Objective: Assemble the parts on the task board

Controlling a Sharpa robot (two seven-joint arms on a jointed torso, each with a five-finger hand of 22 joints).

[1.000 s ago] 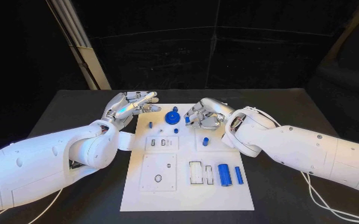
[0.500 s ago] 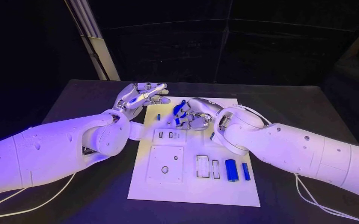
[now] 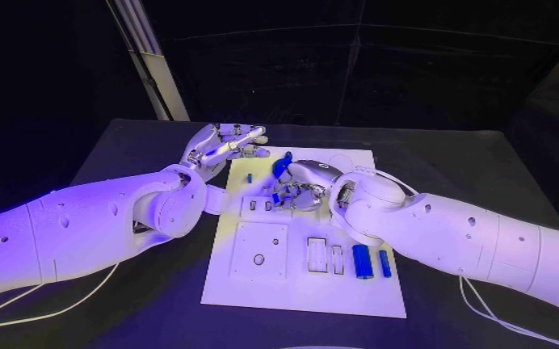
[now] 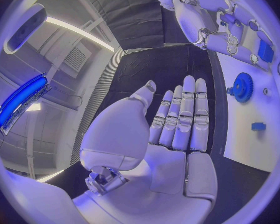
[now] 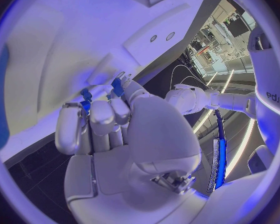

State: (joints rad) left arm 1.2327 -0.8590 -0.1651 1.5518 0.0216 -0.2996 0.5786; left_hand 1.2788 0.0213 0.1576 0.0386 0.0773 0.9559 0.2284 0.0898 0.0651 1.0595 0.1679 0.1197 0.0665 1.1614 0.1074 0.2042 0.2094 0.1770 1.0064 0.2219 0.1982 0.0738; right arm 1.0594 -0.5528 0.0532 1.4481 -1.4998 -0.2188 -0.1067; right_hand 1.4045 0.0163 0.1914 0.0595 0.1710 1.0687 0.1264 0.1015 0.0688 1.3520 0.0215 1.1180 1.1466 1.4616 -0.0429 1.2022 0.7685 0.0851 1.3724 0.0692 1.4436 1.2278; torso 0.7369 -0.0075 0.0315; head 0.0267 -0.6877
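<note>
I have the right hand (image 3: pixel 302 187) low over the far half of the board (image 3: pixel 305 296), fingers curled in around a small blue part (image 5: pixel 117 87); in the right wrist view I see blue pinched at the fingertips (image 5: pixel 70 126), so I read it as clamped on that part, though how squarely it sits there I cannot tell. The left hand (image 3: pixel 224 145) hangs just off the board's far left corner, fingers straight and apart, holding nothing. The blue gear (image 4: pixel 242 86) stands near the board's far edge, and 2 blue cylinders (image 3: pixel 371 261) lie near the right edge, beside 2 empty slots (image 3: pixel 324 254). I judge these parts to be hard plastic: light, stiff, smooth enough to slip or twist in a metal pinch, but not fragile. The held piece is small, so I would keep a fingertip grip across its sides and leave its lower end free for the socket. The cylinders will roll; I would take them across the middle, from above. The gear is best taken by its rim.
</note>
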